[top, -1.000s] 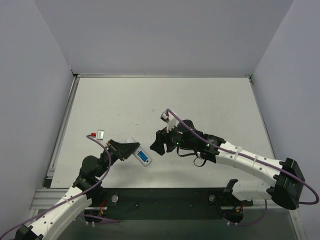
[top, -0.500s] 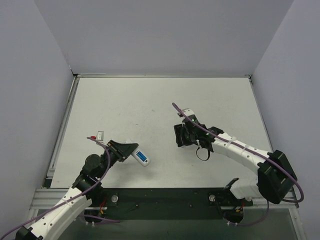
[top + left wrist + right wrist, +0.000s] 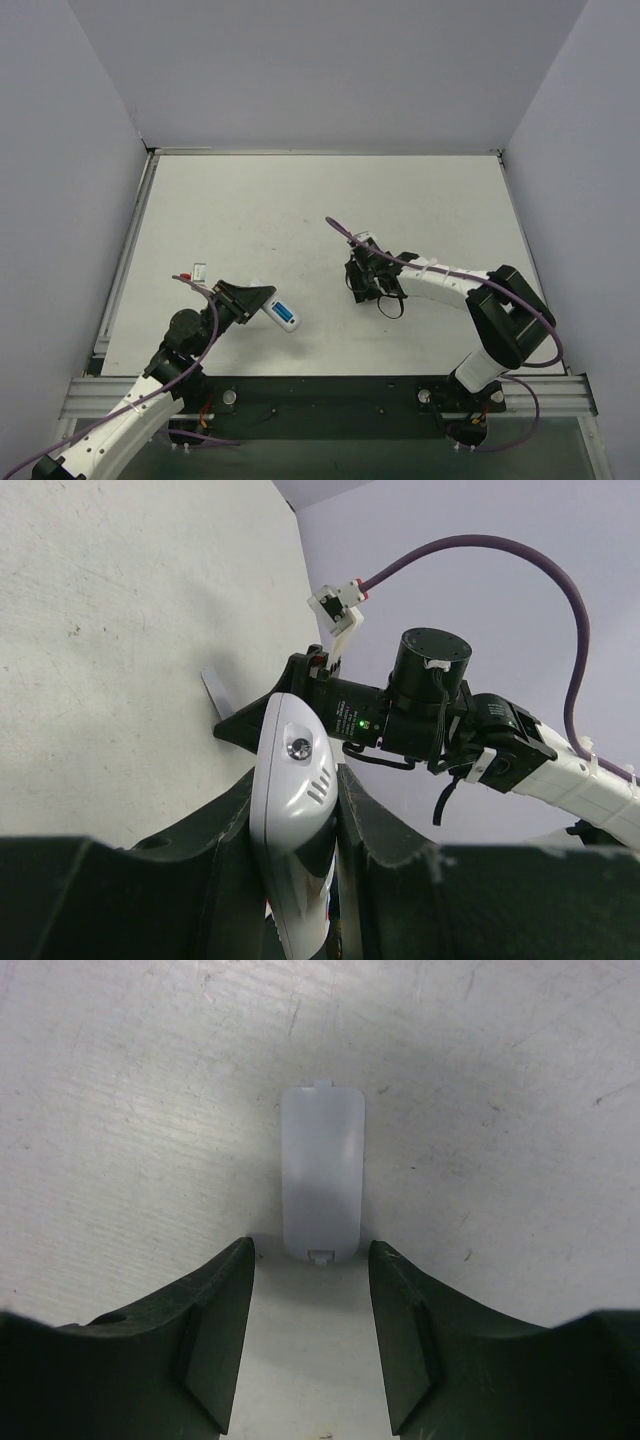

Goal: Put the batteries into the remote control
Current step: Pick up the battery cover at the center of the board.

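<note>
Logging near side first: what does the left gripper [image 3: 258, 300] hold? (K)

Jaws clamped on the remote control [image 3: 275, 305], a smooth white oblong shell. It looks held clear of the table [image 3: 300, 200], bay side up, I judge, to keep it reachable. The blue patch there is probably the batteries [image 3: 288, 318]; too small to confirm. (M)

Farther right? (K)

Low down, the right gripper [image 3: 362, 280] has its jaws apart, straddling a thin frosted cover [image 3: 322, 1175]. The cover has a rounded far end and a latch tab near, and lies flat on the scuffed matte top. Likely lined up to pick it. (M)
</note>
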Controlling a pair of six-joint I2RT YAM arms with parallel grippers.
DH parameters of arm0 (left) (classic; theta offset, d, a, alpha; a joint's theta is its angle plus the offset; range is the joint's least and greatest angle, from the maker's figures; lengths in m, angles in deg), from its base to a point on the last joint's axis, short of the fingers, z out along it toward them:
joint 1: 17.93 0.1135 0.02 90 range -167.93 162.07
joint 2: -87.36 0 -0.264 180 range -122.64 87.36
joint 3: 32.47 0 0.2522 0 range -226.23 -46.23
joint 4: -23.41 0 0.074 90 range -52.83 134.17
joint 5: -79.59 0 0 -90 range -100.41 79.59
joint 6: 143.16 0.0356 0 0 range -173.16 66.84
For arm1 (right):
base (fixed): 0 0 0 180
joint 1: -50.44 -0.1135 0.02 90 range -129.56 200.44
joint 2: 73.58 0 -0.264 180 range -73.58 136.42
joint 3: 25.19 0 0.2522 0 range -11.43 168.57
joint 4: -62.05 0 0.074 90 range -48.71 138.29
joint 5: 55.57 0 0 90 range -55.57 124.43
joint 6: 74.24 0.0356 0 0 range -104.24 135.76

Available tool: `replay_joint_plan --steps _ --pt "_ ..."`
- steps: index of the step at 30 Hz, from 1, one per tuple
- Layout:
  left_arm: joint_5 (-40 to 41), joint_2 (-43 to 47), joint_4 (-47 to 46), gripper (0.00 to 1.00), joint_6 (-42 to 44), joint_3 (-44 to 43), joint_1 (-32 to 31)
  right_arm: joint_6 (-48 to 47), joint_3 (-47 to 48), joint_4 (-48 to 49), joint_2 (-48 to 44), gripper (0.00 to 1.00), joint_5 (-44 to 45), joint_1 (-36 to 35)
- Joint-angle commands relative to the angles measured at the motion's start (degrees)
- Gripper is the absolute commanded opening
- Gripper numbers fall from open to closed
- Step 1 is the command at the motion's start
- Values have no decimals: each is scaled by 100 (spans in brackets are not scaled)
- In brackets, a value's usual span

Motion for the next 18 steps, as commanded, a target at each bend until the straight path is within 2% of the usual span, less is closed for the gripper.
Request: replay_joint_plan --steps 1,6,12,18 --pt "43 100 -132 0 -58 697 3 54 100 134 189 45 103 55" --pt "34 91 -141 0 -76 688 3 28 135 161 330 42 156 55" --pt "26 91 -211 0 -129 723 3 -68 118 73 181 22 60 37" --pt "78 12 -448 0 -357 828 3 -402 345 -383 -591 13 -28 -358"
